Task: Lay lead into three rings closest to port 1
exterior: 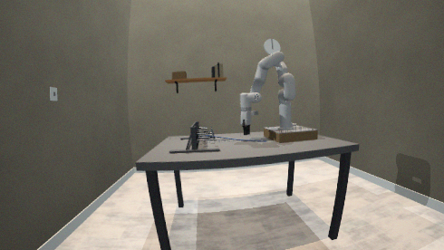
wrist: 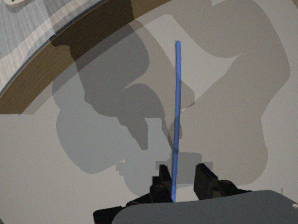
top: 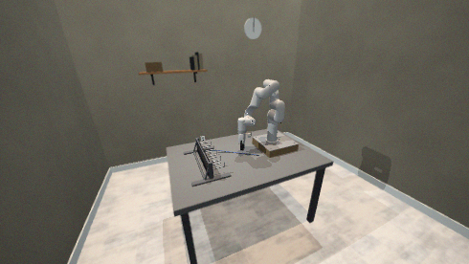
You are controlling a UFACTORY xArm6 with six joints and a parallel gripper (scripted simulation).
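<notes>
Handling the lead: we judge the thin blue network cable [wrist: 177, 96] to be light, limp and smooth. It should bend easily and follow the pincer, but it could slide through a loose grip.
Stiffness: the free stretch in the wrist view lies almost straight on the table, so it seems to keep some spring. We expect it to resist sharp bends near the plug.
Where to hold: we would take it on the free run, between the plug end and the loose tip. That leaves slack on both sides, and pulling sideways rather than outward spares the plug.
Lead position: it runs from the dark upright metal rack [top: 203, 160] across the grey matte table top [top: 287, 167] toward the arm. The top view does not show it resting in any ring.
Pincer: the black two-finger gripper [wrist: 184, 179] stands partly open, low over the table. Its fingers straddle the lead, which passes close to one finger, and we judge that it is not clamped on anything.
Rack: a flat dark panel stands on long thin feet and looks upright in the exterior view [exterior: 195, 136]. It is free-standing, so a hard tug could tip it.
Rings: small pale steel loops sit on the arm's side of the panel, too small for us to tell their gaps.
Arm base: a boxy wooden block [top: 288, 149] with a pale top plate.
</notes>
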